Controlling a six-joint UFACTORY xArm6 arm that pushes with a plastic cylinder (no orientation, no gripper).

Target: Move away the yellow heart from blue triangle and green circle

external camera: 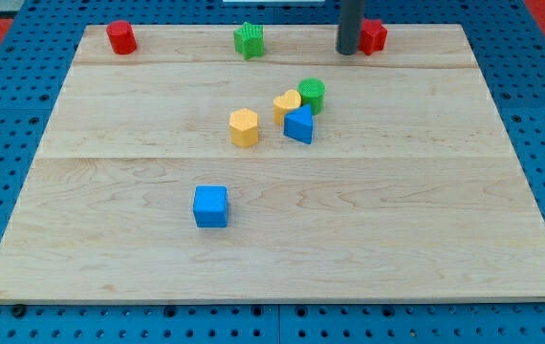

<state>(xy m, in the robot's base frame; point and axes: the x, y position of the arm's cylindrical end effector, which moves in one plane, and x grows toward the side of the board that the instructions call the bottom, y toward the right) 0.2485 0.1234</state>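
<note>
The yellow heart lies near the board's middle, touching the green circle on its right and the blue triangle just below it. The three form a tight cluster. My tip stands near the view's top, well above and to the right of the cluster, right beside a red block.
A yellow hexagon lies left of the cluster. A blue cube sits lower left. Along the top edge are a red cylinder, a green star-shaped block and a red block. The wooden board rests on a blue pegboard.
</note>
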